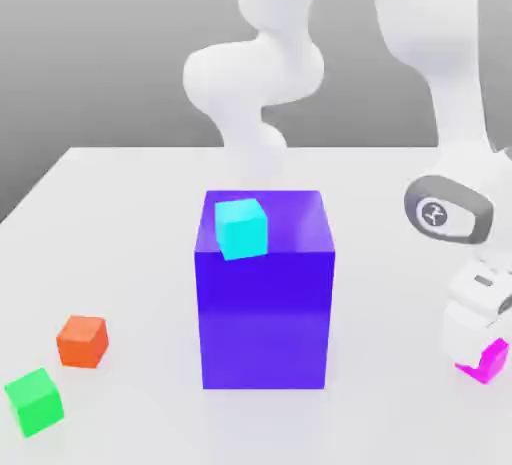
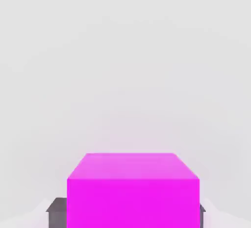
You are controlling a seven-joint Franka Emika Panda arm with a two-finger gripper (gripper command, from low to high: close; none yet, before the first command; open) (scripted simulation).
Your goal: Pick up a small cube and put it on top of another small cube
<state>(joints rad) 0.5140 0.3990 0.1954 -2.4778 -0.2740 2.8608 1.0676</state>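
The small magenta-pink cube (image 1: 491,364) rests on the white table at the exterior view's far right, near the front. My gripper (image 1: 478,355) has come straight down over it, and the white hand covers the cube's upper left part. In the hand view the cube (image 2: 132,192) sits close up between my dark grey fingers (image 2: 57,213), which press against its two sides. The gripper (image 2: 130,215) is shut on this cube. A cyan cube (image 1: 241,228) lies tilted on top of the big blue-purple block (image 1: 264,308).
The big blue-purple block stands tall mid-table, left of my arm. An orange cube (image 1: 82,341) and a green cube (image 1: 34,401) lie at the exterior view's front left. The table's right edge is out of view.
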